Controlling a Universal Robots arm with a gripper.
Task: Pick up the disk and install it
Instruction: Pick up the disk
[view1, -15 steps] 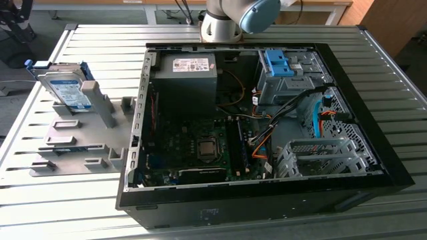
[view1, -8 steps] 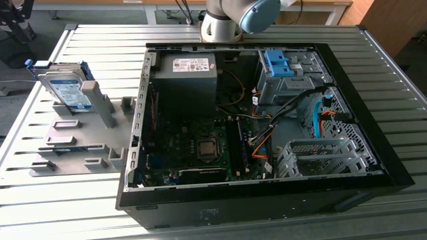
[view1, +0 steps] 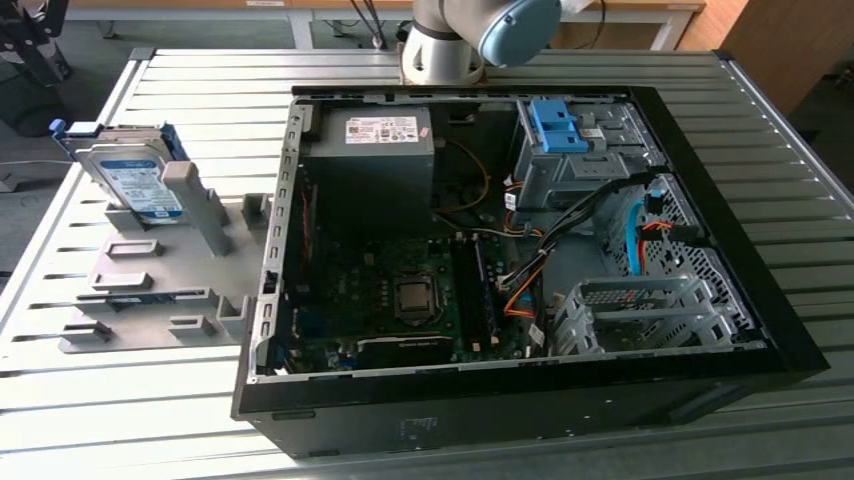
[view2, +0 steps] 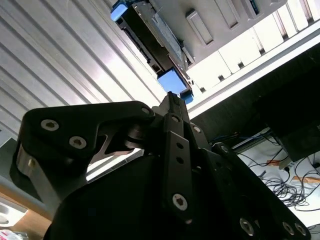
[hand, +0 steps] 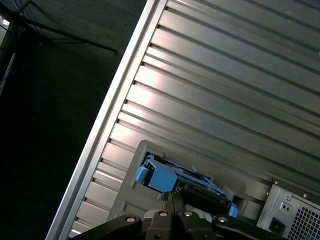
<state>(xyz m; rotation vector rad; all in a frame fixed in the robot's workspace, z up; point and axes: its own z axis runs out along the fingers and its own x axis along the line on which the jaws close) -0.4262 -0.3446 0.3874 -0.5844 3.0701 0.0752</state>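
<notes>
Our gripper (hand: 170, 196) looks pinched narrow and empty, though we see it poorly. It points toward the disk (hand: 185, 186), which stands tilted in a gray rack (view1: 160, 290) at the exterior view's upper left, beside the open computer case (view1: 749, 250).

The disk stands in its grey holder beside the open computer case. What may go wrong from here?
The disk leans on edge in the grey holder; an off-centre grasp may tip it out.
Loose cables cross the computer case near the blue bracket; the disk might snag on them.
The gripper looks shut, pointing towards the disk, so it could strike a blue rail.
</notes>
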